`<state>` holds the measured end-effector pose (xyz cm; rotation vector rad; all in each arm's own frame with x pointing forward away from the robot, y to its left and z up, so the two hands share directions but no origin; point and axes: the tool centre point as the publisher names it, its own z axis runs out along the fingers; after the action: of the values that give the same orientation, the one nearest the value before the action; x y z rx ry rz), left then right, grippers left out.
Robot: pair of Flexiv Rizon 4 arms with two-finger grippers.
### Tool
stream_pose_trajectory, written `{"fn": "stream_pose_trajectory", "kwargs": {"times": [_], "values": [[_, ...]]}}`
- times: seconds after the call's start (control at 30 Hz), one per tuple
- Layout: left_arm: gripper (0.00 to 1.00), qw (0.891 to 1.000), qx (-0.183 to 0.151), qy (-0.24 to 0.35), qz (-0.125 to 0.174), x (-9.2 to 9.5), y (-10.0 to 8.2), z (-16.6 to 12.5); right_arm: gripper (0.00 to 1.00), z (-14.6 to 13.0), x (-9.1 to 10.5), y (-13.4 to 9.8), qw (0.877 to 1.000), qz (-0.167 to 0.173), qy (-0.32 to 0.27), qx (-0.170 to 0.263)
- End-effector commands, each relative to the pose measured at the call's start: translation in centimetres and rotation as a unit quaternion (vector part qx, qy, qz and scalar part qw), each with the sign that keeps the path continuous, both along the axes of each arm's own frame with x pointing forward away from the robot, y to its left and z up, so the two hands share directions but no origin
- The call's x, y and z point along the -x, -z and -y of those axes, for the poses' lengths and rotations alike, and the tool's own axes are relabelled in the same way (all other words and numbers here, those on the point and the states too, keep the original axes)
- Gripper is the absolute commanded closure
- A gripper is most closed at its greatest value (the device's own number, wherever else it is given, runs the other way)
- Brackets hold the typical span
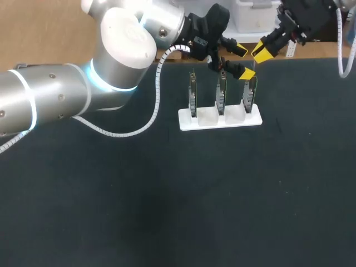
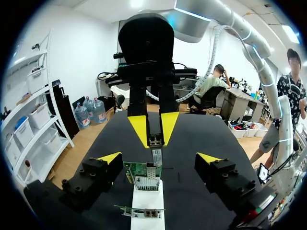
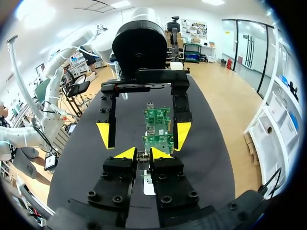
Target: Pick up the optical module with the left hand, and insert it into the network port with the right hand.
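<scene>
Black table [image 1: 167, 211] | optical module [image 2: 156, 141] pinched in closed right gripper [image 3: 142, 154], just above network card [image 2: 140, 168] in white holder [image 2: 147, 201] | left gripper [image 2: 159, 158] wide open, empty, flanking card | judgement: square module to network port [image 2: 146, 182], lower slowly

Three circuit boards [image 1: 222, 92] are counted, held in one white stand [image 1: 219, 118] on one bench [image 1: 167, 194]. One optical module [image 2: 155, 141] is seen. Two arms are counted, the left arm [image 1: 55, 97] and the right arm [image 1: 311, 16]. Each is fitted with one end effector, the left end effector [image 1: 243, 61] and the right end effector [image 1: 262, 52], and each of these has two yellow-tipped fingers.
</scene>
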<state>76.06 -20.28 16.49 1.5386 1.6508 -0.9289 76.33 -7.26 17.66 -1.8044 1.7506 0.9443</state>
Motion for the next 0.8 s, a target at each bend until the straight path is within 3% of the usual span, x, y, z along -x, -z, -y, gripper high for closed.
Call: {"fn": "stream_pose_trajectory", "kwargs": {"times": [0.03,0.8], "values": [[0.00,1.000,-0.003,0.000,-0.001,-0.14,-0.08,0.14,1.00,-0.13,-0.30,0.21,1.000,-0.001,0.001,0.001],[0.00,1.000,-0.003,0.000,-0.001,-0.14,-0.08,0.14,1.00,-0.08,-1.17,0.72,1.000,0.004,0.011,0.003]]}}
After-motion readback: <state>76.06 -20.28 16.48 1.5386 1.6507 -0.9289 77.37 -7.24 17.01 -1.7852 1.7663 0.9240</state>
